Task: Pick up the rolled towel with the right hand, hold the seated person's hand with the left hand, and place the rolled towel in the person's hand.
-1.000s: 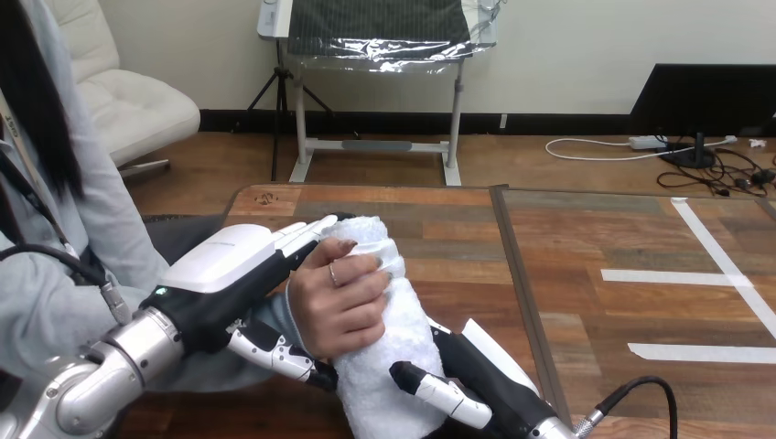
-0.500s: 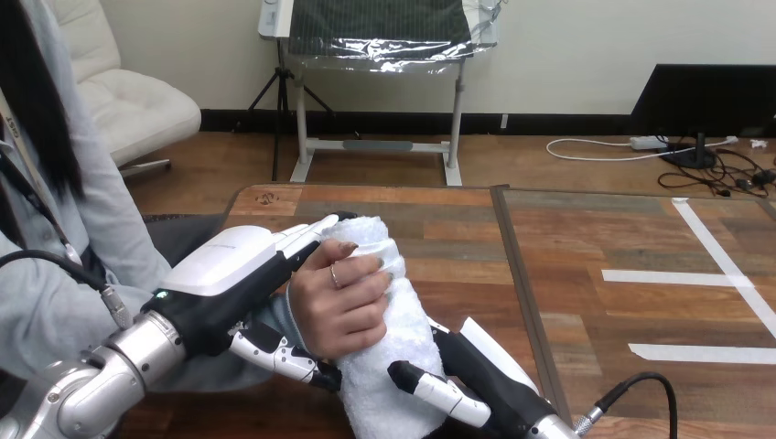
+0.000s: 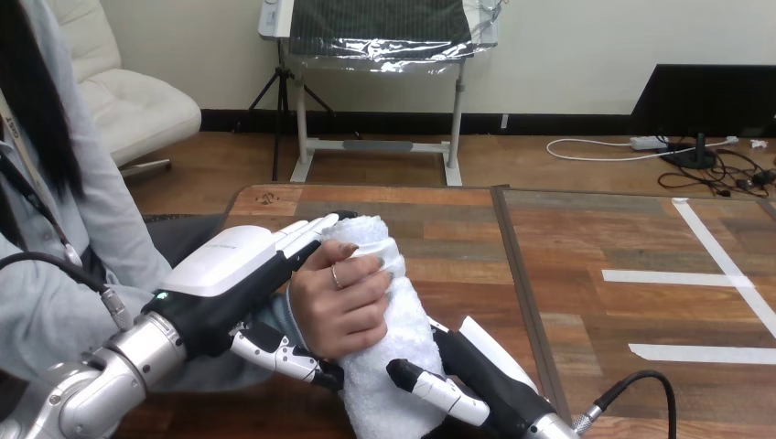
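Table's (image 3: pixel 595 229) left edge, little changed: my left hand (image 3: pixel 220 274) clasps person's hand (image 3: pixel 334 306) gripping rolled towel (image 3: pixel 389 320); my right hand (image 3: pixel 490 384) still pinches towel's lower end. Release looks due.

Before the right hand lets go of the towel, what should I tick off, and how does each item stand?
1. Person's hand closed round the towel: ok, its fingers wrap the towel's middle.
2. Left hand holding the person's hand: ok, fingers lie along its far side, thumb reaches underneath.
3. Right hand off the towel: not ok, its thumb curls across the lower end.
4. Towel in a tight roll: ok, no loose flap shows.
5. Person's grip firm enough to carry the towel alone: cannot tell.
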Motion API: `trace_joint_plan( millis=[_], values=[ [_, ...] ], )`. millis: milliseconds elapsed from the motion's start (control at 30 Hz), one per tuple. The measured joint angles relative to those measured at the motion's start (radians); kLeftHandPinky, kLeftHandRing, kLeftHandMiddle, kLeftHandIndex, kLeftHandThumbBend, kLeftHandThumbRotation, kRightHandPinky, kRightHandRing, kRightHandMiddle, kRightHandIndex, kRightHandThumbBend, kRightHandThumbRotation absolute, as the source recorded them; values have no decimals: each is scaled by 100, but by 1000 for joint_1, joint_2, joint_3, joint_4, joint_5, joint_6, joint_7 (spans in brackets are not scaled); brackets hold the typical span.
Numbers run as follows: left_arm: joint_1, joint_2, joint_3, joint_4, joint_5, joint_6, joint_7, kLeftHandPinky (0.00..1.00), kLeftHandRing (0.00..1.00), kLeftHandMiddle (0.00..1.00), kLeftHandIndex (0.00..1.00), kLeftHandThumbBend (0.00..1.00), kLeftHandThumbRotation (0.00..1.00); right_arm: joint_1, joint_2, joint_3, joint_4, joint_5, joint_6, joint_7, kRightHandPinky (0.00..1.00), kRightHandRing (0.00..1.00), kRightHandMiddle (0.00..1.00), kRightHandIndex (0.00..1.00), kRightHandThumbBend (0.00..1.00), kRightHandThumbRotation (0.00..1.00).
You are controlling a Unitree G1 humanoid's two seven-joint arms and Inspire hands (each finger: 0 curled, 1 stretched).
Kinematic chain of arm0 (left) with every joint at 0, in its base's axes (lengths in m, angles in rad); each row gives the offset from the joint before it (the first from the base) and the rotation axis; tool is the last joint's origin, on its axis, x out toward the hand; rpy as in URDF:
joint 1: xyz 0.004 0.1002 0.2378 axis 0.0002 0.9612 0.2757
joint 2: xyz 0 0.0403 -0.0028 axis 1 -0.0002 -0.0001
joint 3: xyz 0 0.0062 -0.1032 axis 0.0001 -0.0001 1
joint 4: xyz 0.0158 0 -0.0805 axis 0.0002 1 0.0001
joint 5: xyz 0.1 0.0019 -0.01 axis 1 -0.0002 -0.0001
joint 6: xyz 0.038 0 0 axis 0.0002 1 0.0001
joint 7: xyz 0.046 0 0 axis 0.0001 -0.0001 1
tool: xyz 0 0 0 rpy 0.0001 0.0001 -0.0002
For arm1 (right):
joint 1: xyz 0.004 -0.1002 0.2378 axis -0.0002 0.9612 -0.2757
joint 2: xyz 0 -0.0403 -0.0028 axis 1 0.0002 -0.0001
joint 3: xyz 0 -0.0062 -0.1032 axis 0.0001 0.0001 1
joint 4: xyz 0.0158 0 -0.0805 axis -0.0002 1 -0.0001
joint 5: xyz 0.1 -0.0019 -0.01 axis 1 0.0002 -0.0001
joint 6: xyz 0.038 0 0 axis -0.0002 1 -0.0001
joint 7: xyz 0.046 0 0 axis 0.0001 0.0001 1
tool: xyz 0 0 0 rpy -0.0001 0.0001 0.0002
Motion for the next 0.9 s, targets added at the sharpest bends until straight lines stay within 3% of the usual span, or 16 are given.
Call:
trace_joint_plan(
  millis=[900],
  values=[
    [14,-7,1,18,-2,-25,28,97,100,100,100,100,52,0,-16,14,-5,1,-10,3,100,100,100,100,100,100]
  ],
)
